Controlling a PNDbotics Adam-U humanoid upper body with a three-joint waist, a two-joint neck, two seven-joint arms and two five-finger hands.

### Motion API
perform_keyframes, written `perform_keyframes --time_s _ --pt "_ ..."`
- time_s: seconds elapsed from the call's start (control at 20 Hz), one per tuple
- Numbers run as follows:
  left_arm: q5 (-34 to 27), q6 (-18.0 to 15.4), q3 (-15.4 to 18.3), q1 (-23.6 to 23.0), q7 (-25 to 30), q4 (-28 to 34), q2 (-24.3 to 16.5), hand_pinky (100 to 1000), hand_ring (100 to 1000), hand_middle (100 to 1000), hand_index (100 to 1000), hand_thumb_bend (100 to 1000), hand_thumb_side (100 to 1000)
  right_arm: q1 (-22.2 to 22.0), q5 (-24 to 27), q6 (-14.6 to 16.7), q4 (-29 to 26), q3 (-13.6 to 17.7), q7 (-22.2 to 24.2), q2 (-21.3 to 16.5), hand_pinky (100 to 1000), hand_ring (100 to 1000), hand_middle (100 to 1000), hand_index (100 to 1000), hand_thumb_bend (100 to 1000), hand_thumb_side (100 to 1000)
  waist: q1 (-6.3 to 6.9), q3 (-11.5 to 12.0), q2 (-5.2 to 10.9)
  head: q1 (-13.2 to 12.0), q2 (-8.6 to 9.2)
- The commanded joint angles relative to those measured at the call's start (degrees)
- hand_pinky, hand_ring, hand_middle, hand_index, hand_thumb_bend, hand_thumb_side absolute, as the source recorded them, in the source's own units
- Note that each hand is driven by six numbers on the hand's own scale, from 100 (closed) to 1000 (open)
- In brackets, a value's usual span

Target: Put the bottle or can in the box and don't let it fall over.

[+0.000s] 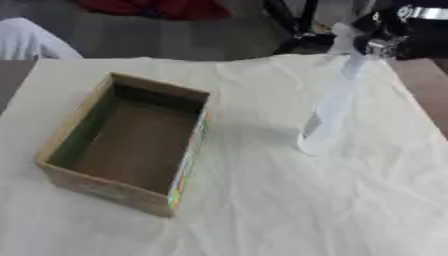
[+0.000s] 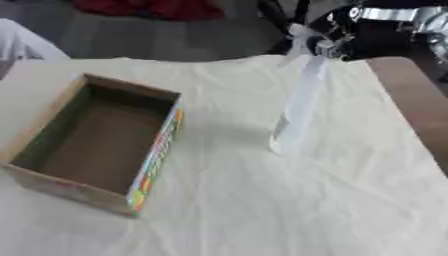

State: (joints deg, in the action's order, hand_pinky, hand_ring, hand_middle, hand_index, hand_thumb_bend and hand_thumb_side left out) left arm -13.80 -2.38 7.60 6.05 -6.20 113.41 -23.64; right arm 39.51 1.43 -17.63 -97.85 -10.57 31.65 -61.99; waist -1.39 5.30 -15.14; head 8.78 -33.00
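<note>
A tall clear plastic bottle [image 1: 331,107] with a white cap stands tilted on the white cloth, right of centre, its base on the cloth and its neck leaning up to the right. My right hand [image 1: 391,34] comes in from the upper right corner and is shut on the bottle's neck, just under the cap. An open cardboard box [image 1: 131,141] with a colourful printed side lies left of centre, its inside empty. The bottle stands about a hand's width right of the box. My left hand shows in neither view.
The white cloth [image 1: 262,210] covers the table; brown table edge [image 2: 411,100] shows at the right. Behind the table are a dark floor, a red object [image 1: 157,7] and black stand legs [image 1: 293,25]. A white sleeve [image 1: 26,40] shows at the far left.
</note>
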Motion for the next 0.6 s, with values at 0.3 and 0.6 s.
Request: perform_keyframes --time_s 0.3,0.6 --pt "0.42 0.0 0.26 0.57 0.3 1.18 -1.07 845 591 678 721 100 772 -0.39 0.78 -0.31 -2.44 1.53 -1.23 -3.11 790 821 839 910 123 642 -0.03 0.18 0.48 0.49 0.81" --pt "0.47 0.09 0.24 0.59 0.34 1.18 -0.99 845 590 678 720 100 774 0.01 0.26 -1.01 -2.35 1.44 -2.88 -2.8 771 803 818 890 144 610 -0.12 0.25 0.31 0.62 0.85"
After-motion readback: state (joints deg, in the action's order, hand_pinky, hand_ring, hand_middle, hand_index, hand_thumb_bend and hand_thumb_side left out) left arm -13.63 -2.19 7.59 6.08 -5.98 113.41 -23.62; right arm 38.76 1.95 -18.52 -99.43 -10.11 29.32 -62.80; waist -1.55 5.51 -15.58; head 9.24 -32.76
